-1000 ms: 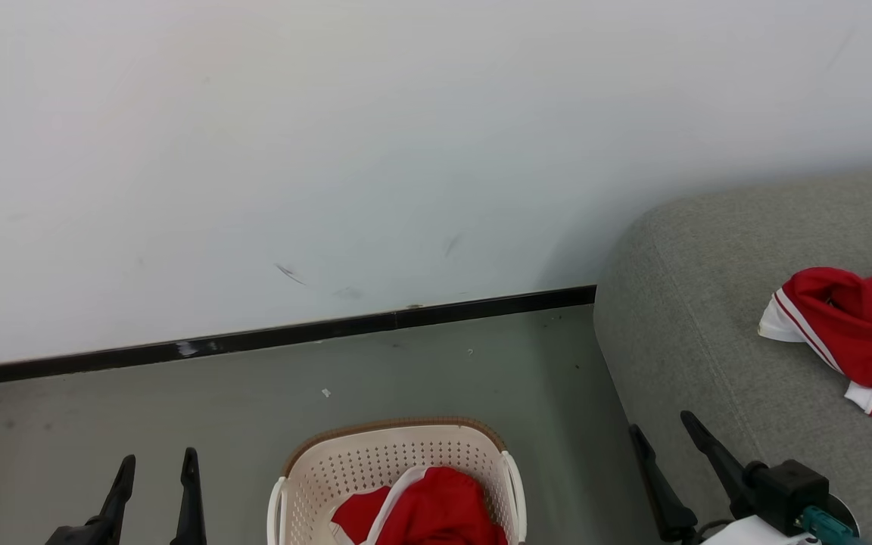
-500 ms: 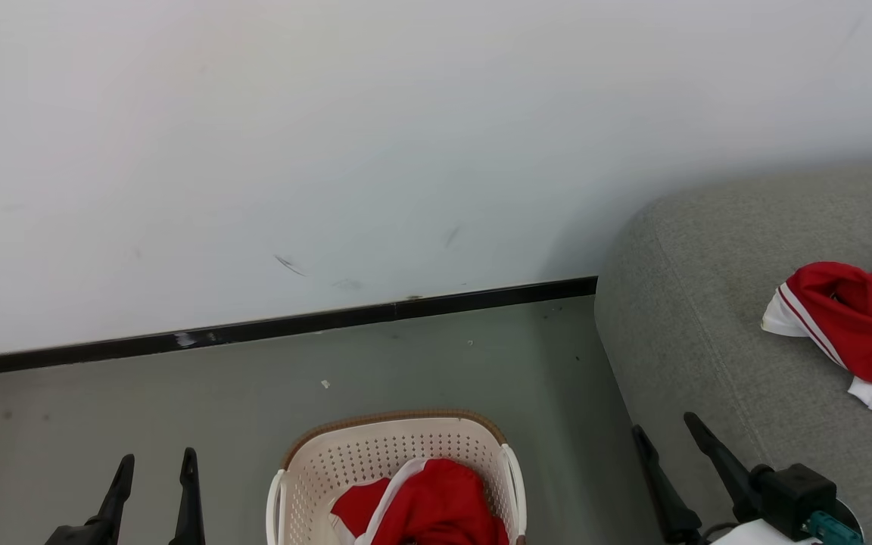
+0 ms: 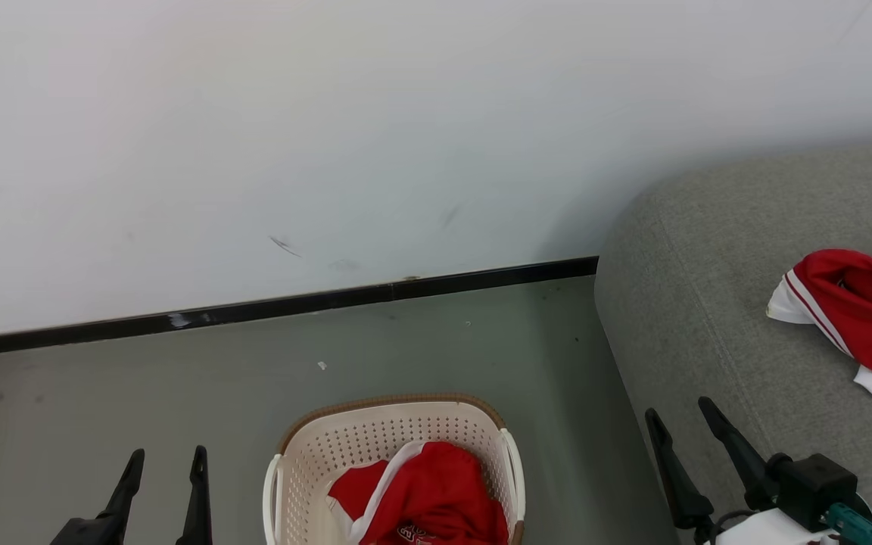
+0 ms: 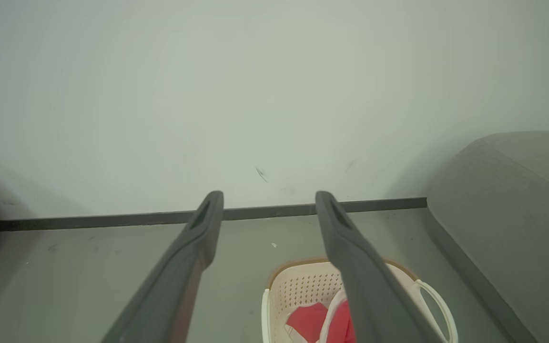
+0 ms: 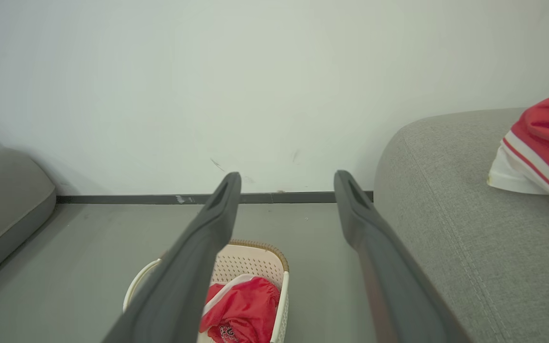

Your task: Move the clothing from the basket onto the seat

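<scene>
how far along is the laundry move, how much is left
Done: a striped red garment lies on the seat. In hand: nothing; the left gripper and right gripper are open and empty. Left: a lettered red garment in the basket, not yet moved.

Domestic living-room corner, sparsely furnished. Evidence: grey fabric sofa seat [image 3: 708,318], cream laundry basket [image 3: 375,446] of red clothing [image 3: 436,488] on smooth grey floor [image 3: 179,393]; scuffed white wall [image 3: 330,113], black skirting [image 3: 292,305].

basket [image 3: 375,445] on floor [image 3: 141,393], clothing [image 3: 871,318] on seat [image 3: 701,318]
</scene>
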